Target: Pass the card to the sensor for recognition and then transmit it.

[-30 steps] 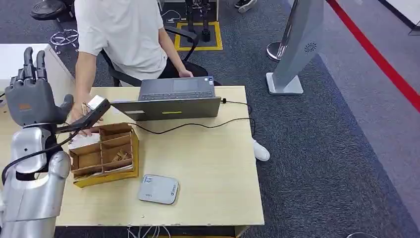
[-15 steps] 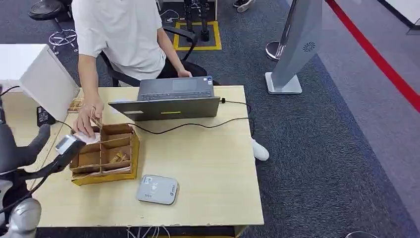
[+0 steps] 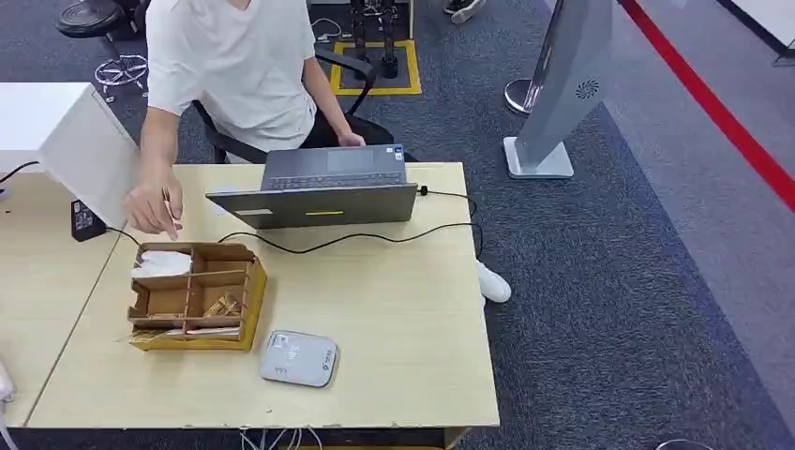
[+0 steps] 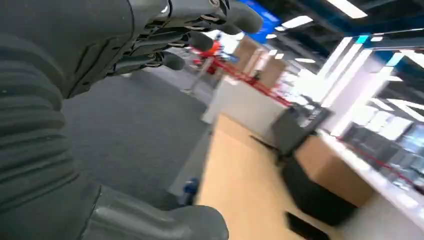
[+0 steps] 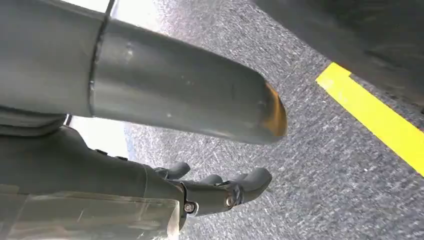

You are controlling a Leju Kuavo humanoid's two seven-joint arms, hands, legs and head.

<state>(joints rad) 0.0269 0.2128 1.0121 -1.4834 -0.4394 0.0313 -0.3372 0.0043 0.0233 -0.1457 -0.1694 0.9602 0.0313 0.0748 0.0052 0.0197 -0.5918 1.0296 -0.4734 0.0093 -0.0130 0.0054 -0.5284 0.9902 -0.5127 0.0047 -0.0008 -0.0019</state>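
Note:
A white card [image 3: 161,262] lies in the back left compartment of the cardboard box [image 3: 246,309] on the table. The grey sensor pad [image 3: 298,357] sits just to the right of the box, near the table's front edge. A person's hand [image 3: 153,208] hovers above the table behind the box, apart from the card. My left hand [image 4: 75,100] is raised off the table's left side, fingers spread, holding nothing. My right hand [image 5: 125,175] hangs over the carpet, also holding nothing.
A person in a white shirt [image 3: 234,66] sits behind the table at an open laptop [image 3: 319,192], whose cable [image 3: 375,236] runs across the tabletop. A white box [image 3: 80,141] stands at the back left. A grey kiosk [image 3: 562,84] stands on the carpet to the right.
My left arm has dropped out of the head view. The person set the card in the box and lifted the hand away.

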